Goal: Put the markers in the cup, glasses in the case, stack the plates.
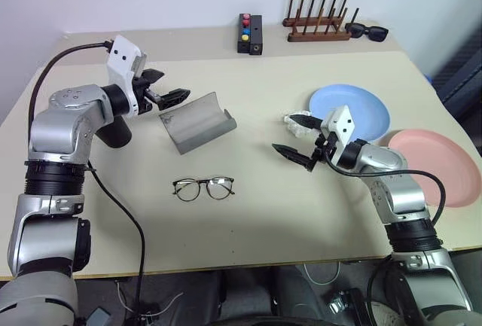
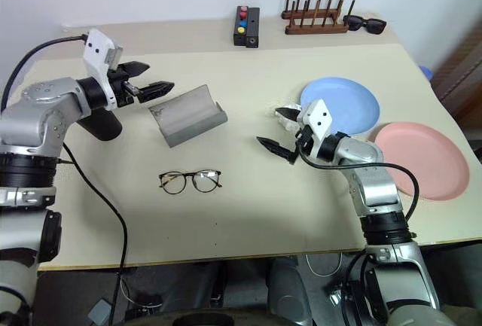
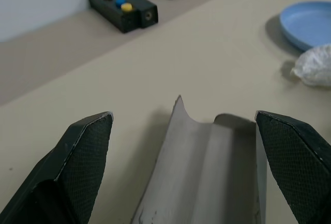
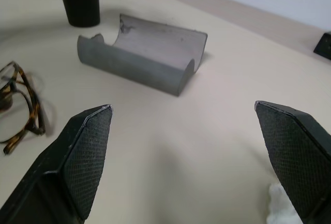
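Left end effector (image 1: 167, 86) open above grey case (image 1: 197, 121), glasses (image 1: 203, 188) nearer

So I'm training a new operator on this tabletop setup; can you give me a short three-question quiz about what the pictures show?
1. True or false: the thin dark wire-framed glasses lie inside the grey curved open case.
2. Which plate lies nearer the right gripper: (a) light blue round plate or (b) salmon pink round plate?
3. Fill in: the left gripper hovers beside the case with its fingers ____.

Key: 1 false, they lie on the table; 2 a; 3 open.
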Robot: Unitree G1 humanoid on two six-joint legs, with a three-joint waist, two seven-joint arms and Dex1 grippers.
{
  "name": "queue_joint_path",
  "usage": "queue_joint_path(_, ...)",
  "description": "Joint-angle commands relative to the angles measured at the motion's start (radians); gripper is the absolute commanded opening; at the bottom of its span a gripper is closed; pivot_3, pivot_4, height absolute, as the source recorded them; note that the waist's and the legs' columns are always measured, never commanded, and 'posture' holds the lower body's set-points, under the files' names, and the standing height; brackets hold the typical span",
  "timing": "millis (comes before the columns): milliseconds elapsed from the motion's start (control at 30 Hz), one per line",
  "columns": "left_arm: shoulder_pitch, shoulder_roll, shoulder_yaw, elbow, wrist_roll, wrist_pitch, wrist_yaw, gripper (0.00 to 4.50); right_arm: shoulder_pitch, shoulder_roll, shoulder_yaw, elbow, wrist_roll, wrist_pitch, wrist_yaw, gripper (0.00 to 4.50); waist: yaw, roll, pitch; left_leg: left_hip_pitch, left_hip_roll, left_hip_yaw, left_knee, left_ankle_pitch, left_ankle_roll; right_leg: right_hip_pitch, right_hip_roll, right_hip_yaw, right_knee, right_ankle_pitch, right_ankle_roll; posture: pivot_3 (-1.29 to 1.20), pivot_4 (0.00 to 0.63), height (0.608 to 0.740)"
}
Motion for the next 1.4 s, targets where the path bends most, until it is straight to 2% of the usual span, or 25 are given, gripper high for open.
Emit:
queue_joint_path(33,-0.056,0.026,-0.042,0.025,0.042,0.014,-0.077,4.49,0.007,-0.028,-0.028,-0.071,0.005,0.022,-0.013,4.5,0.0,0.0,0.0,0.0,0.0,0.0,0.0,0.0,0.0,0.0,0.0,0.0,0.0,0.0,0.0,0.0,0.15,0.74)
queue_joint_path(333,-0.191,0.045,-0.223,0.332,0.23,-0.175,-0.376,4.49,0.025,-0.068,0.013,-0.114,0.009,0.115,0.018,4.5,-0.001,0.0,0.0,0.0,0.0,0.0,0.0,0.0,0.0,0.0,0.001,0.0,0.0,0.0,0.0,0.0,0.15,0.74)
queue_joint_path(600,-0.223,-0.004,-0.258,0.407,0.309,-0.27,-0.485,4.49,0.051,-0.098,0.001,-0.186,0.024,0.158,0.023,4.5,0.005,-0.001,0.001,-0.002,0.0,0.0,0.003,0.0,0.0,0.0,0.001,-0.001,0.0,0.0,0.0,0.0,0.15,0.74)
queue_joint_path(833,-0.276,-0.065,-0.255,0.471,0.356,-0.289,-0.507,4.49,0.034,-0.1,0.0,-0.225,0.032,0.207,0.009,4.5,0.002,-0.001,0.001,-0.009,0.0,-0.001,0.011,-0.001,0.002,-0.003,0.001,-0.002,0.002,0.0,0.001,0.0,0.15,0.74)
queue_joint_path(1400,-0.276,-0.059,-0.282,0.504,0.452,-0.307,-0.553,4.49,-0.004,-0.091,0.006,-0.224,0.032,0.224,0.002,4.5,0.0,-0.001,0.001,-0.012,-0.001,-0.002,0.012,-0.001,0.002,-0.006,0.001,-0.003,0.003,0.0,0.001,0.0,0.15,0.74)
